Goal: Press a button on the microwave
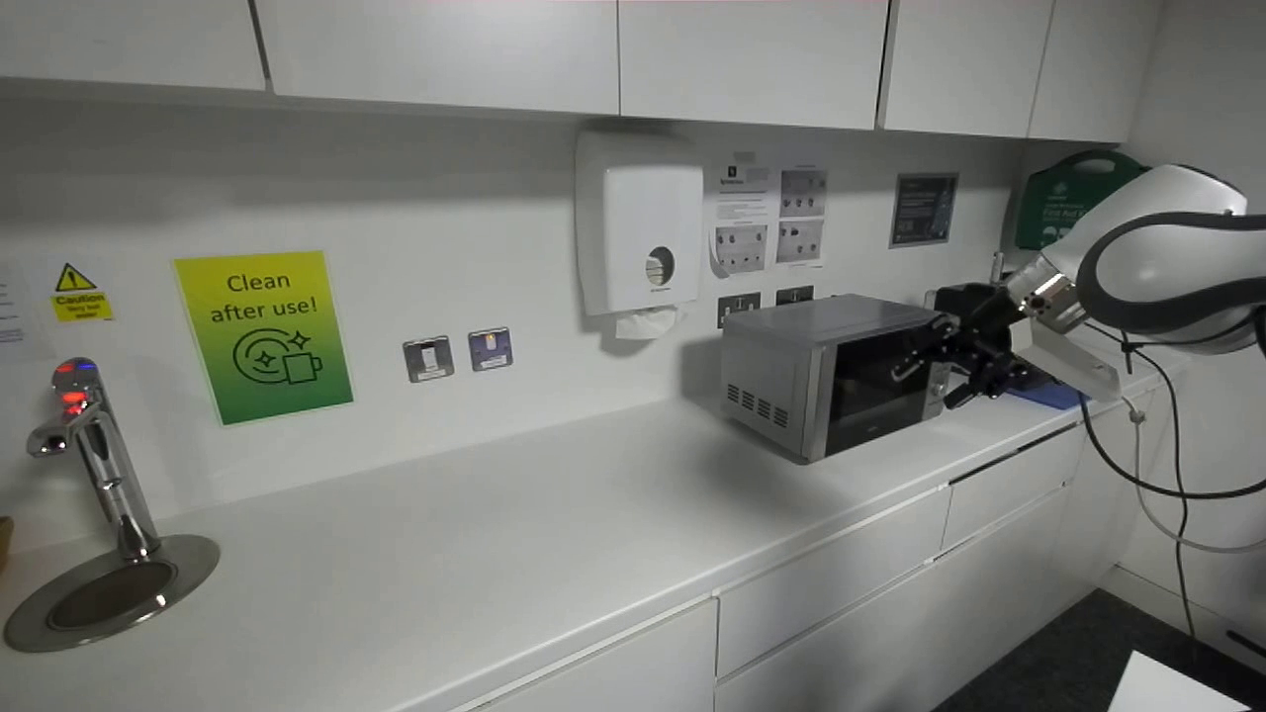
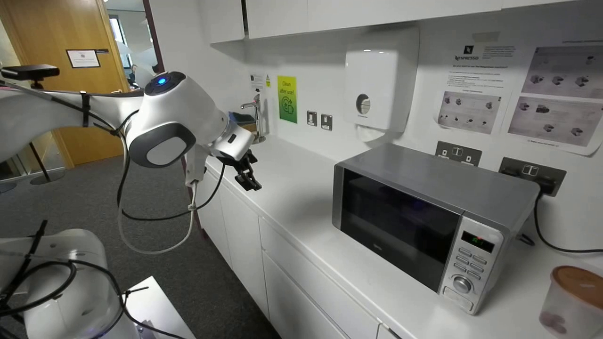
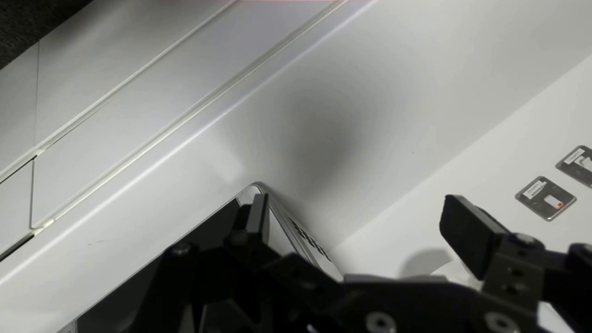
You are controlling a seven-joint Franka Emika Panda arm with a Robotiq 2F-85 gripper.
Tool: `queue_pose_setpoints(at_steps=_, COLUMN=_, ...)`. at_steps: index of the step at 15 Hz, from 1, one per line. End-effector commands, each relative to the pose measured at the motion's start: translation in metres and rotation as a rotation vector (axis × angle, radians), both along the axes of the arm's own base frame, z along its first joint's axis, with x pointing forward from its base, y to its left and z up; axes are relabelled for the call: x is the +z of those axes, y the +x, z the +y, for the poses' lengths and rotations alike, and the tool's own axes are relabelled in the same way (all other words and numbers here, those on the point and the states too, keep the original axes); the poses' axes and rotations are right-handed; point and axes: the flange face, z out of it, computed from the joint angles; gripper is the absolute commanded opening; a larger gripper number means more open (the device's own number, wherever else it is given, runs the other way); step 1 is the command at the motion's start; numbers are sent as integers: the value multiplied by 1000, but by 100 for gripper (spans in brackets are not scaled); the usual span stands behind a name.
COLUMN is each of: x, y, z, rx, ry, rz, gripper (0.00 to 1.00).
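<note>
The fingers [image 3: 469, 229] stand spread in the wrist view with nothing pinched, and in an exterior view they hang well apart from the microwave [image 2: 428, 221], out in front of its door [image 2: 393, 230]. It sits on the counter [image 2: 301, 183] near the wall [image 1: 475, 188], its buttons [image 2: 476, 267] and dial [image 2: 462, 284] at the end by a lidded tub [image 2: 569, 306]. A metal case like that should be heavy and stiff, so it needs no grasp — one fingertip pressed squarely into a small button ought to do. Pushed hard, it might slide on the smooth counter; the display [image 2: 477, 241] looks the most fragile spot to knock. The wrist view shows one corner, the vents [image 3: 307, 238] and some dark door, but no buttons I can make out — the fingers cover much of the rest. In an exterior view, with the first-aid case [image 1: 1068, 193] behind, they overlap the buttons' end. Labels are too small to read; the tub is cut off.
</note>
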Motion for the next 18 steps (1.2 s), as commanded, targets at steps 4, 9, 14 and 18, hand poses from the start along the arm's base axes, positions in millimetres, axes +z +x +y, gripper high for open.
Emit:
queue_pose_setpoints(at_steps=4, x=0, y=-8, z=-80, rx=-165, ry=143, rz=-17, gripper=100)
queue_pose_setpoints(at_steps=9, x=4, y=-29, z=-179, rx=-427, ry=257, rz=-125, gripper=100)
queue_pose_setpoints(at_steps=14, x=5, y=-21, z=-232, rx=-640, ry=271, rz=-279, gripper=100)
queue_pose_setpoints(at_steps=18, x=-13, y=-4, z=-255, rx=-745, ry=227, rz=-310, gripper=100)
